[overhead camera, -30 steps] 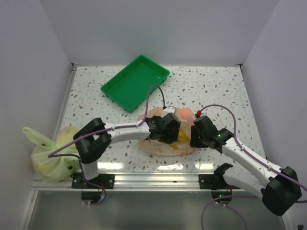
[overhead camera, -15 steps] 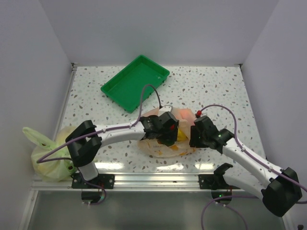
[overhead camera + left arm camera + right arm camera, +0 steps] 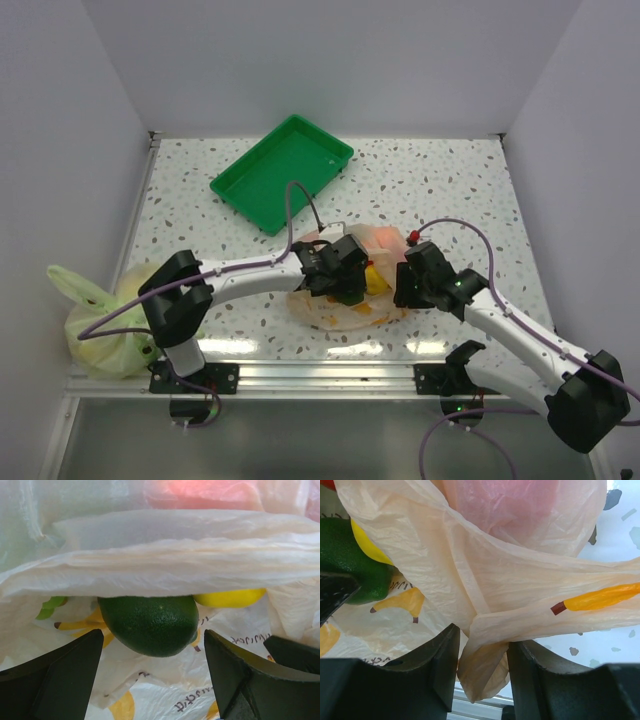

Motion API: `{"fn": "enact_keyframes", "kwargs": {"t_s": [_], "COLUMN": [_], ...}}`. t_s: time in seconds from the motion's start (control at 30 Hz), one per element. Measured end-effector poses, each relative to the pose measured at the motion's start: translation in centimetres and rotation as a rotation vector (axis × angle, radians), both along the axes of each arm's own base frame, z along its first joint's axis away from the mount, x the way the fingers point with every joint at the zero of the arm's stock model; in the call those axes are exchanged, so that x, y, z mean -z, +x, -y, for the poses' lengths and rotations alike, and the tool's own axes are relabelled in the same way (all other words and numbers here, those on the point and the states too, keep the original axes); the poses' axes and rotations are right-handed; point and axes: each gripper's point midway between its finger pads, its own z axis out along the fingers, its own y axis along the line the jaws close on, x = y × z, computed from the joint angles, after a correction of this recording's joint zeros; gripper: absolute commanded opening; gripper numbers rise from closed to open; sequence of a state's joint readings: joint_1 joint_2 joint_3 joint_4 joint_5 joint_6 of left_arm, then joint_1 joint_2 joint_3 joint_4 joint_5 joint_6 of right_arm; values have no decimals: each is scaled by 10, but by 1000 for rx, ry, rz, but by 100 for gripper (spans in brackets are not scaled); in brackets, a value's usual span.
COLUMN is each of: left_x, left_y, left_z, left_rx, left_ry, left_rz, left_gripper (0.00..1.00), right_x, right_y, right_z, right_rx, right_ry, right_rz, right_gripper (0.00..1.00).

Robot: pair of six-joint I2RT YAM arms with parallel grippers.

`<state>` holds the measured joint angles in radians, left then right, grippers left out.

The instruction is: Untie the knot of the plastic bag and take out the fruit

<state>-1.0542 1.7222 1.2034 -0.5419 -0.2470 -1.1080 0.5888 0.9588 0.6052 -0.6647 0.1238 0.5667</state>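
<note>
The pale orange plastic bag (image 3: pixel 340 308) lies at the table's middle front with its mouth open. No tied knot shows. My left gripper (image 3: pixel 155 665) is open, its fingers (image 3: pixel 60 675) either side of a dark green fruit (image 3: pixel 150 622) lying just under the bag's upper film (image 3: pixel 165 565). A yellow fruit (image 3: pixel 230 597) lies to the green one's right and a pink one (image 3: pixel 200 492) behind the film. My right gripper (image 3: pixel 482 660) is part open around a bunched fold of the bag (image 3: pixel 520 580) at its right edge. The green fruit (image 3: pixel 350 565) and a pink fruit (image 3: pixel 520 510) show there too.
A green tray (image 3: pixel 283 172) stands at the back left of the table. A tied yellow-green bag (image 3: pixel 110 330) sits at the front left corner. Both arms meet over the bag, the left gripper (image 3: pixel 348 288) close to the right gripper (image 3: pixel 405 285).
The left arm's elbow swung left and lower, and its gripper shifted slightly nearer over the bag. More of the yellow fruit shows. The right arm has hardly moved.
</note>
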Motion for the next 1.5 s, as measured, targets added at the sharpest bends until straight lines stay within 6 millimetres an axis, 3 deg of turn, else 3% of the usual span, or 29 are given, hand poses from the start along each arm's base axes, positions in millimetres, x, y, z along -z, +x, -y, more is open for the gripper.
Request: {"fn": "enact_keyframes", "kwargs": {"t_s": [0.27,0.5,0.77,0.9,1.07,1.2,1.27,1.4,1.5], "left_x": [27,39,39,33,-4,-51,-83,-144,-169], "left_y": [0,10,12,5,-8,-14,-9,26,81], "left_z": [11,5,2,-1,5,14,21,24,-13], "left_rx": [-114,-165,-106,-7,165,293,342,340,219], "left_ry": [-9,1,25,61,26,-44,-86,-188,-216], "left_rz": [-87,-116,-97,-72,-9,65,117,220,294], "left_gripper": [85,81,48,40,36,35,35,35,35], "right_x": [-5,-10,-11,-10,-11,-11,-11,-13,-14], "right_y": [1,3,5,5,6,7,7,9,10], "right_z": [-7,-10,-11,-9,-7,-3,-3,-1,-1], "right_rx": [-16,-30,-44,-47,-42,-36,-37,-38,-43], "right_ry": [37,65,60,53,40,23,17,4,1], "right_rz": [16,45,54,56,64,67,70,80,86], "right_gripper": [45,45,44,43,41,40,40,40,40]}}
